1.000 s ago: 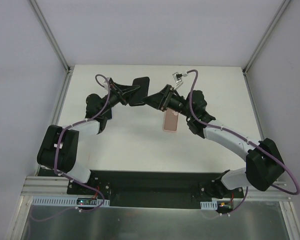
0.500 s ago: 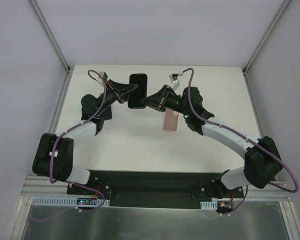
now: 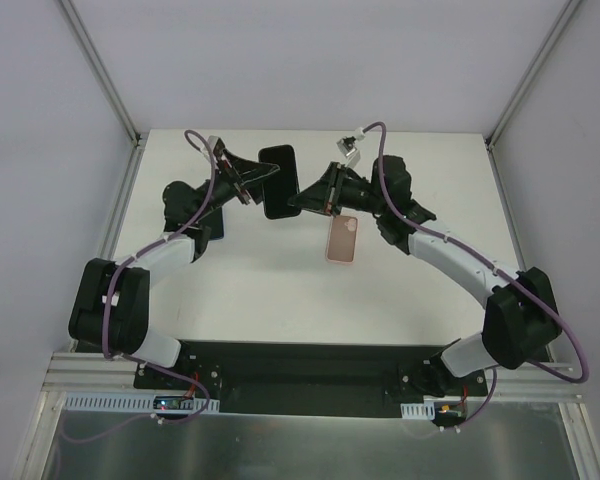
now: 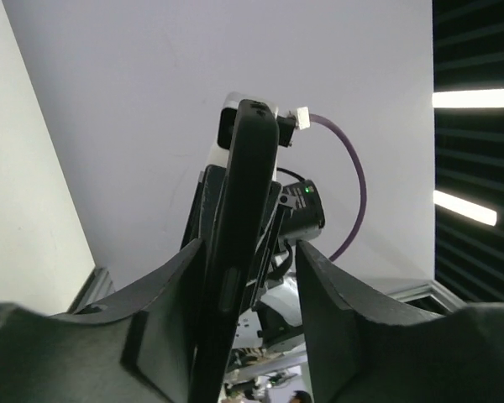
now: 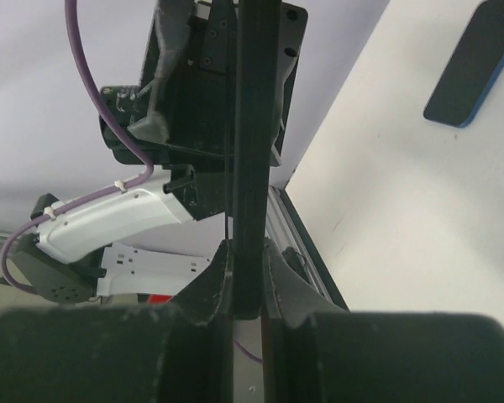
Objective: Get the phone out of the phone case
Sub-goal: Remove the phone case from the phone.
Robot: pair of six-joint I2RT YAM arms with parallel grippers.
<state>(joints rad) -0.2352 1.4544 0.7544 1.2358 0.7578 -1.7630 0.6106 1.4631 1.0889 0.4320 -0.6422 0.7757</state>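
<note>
Slim black glossy smartphone (image 3: 278,181) is up off the table, just beyond the thin salmon-pink shell case (image 3: 342,239), which lies flat and empty. Right gripper (image 5: 249,260) is clenched on the phone's thin edge. Left gripper (image 4: 250,245) stands released, fingers apart either side of it. My read: stiff, light, slick glass, breakable if dropped, so hold it across the long edges, not the face. Count: two phones, one case, two grippers.

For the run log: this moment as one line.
phone aloft | right gripper shut on phone | left gripper open | phone case empty on table
</note>
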